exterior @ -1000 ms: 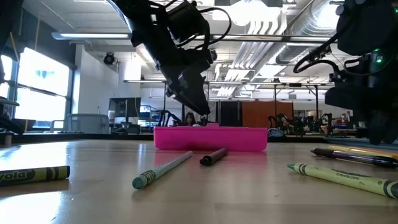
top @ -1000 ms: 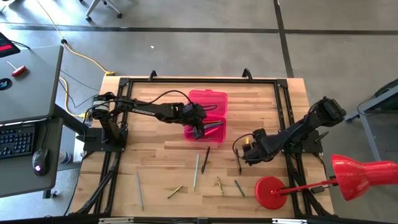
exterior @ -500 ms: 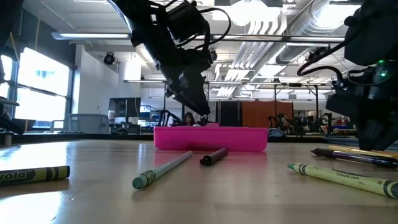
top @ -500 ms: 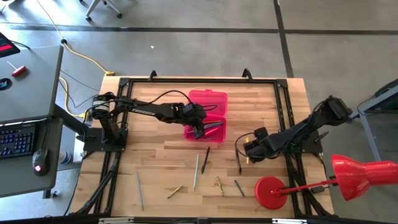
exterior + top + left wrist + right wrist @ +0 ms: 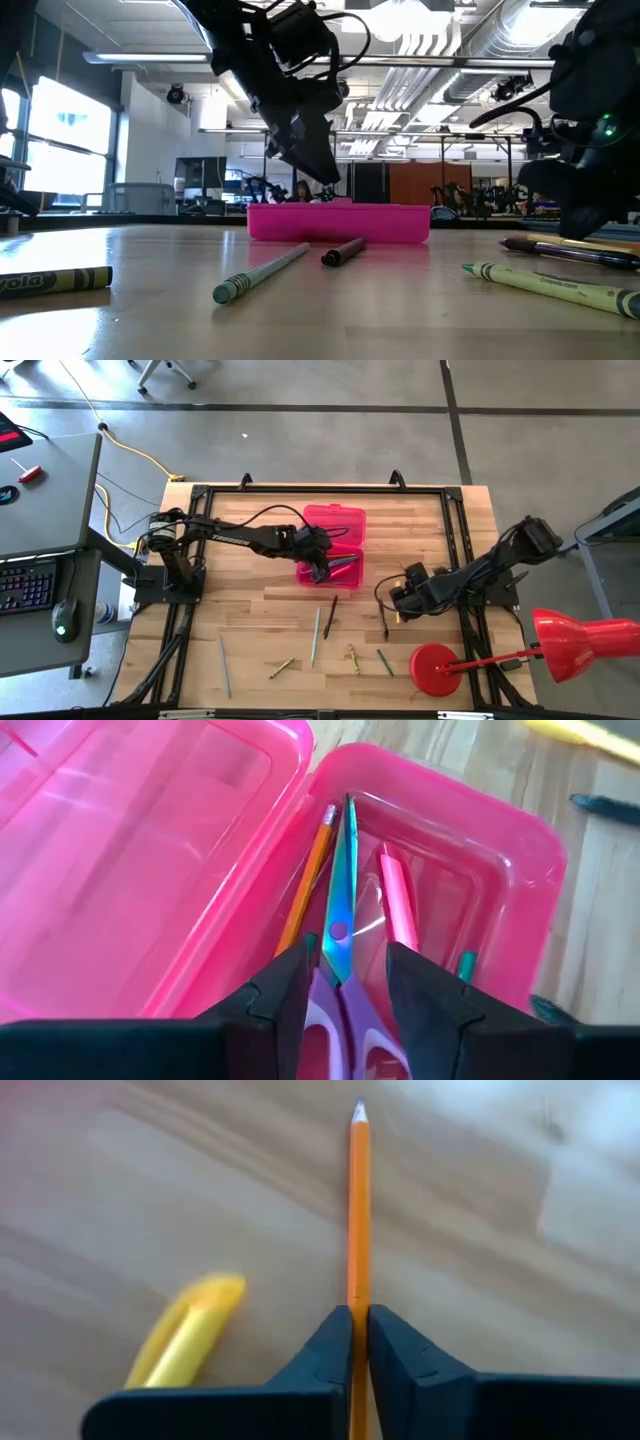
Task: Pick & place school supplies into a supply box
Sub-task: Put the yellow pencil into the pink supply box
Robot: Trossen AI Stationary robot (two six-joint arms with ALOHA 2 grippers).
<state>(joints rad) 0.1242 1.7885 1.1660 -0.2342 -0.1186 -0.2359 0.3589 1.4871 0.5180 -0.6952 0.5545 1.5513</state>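
The pink supply box (image 5: 348, 520) lies open at the table's far middle, its lid toward the far edge. In its tray (image 5: 500, 850) lie an orange pencil (image 5: 305, 880) and a pink pen (image 5: 400, 905). My left gripper (image 5: 347, 970) hangs over the tray's left end (image 5: 319, 570), part open and empty above the purple-handled scissors (image 5: 342, 870) lying there. My right gripper (image 5: 358, 1320) is low over the table's right part (image 5: 392, 608), shut on another orange pencil (image 5: 358, 1210). A yellow marker (image 5: 185, 1330) lies beside it. My left gripper has its two fingers apart above the scissors' purple handles (image 5: 335, 1020), not touching them. The fingers slant down from the table's left. The blades point ahead in the tray, beside the pencil there. My right gripper pinches the orange pencil's shaft (image 5: 358, 1295) between its two fingertips, slanting down from above. The pencil runs straight ahead out of the fingers, its sharpened tip (image 5: 358, 1112) away from them. Whether it is clear of the wood cannot be told.
Loose supplies lie on the near half: a green pencil (image 5: 316, 635), a dark pen (image 5: 330, 616), a grey pencil (image 5: 224, 665), a yellow crayon (image 5: 281, 668), a green crayon (image 5: 385, 662). A red lamp's round base (image 5: 435, 668) stands at the near right.
My right gripper has sunk toward the table and turned its wrist above the pencil at the right. My left gripper has stayed over the box.
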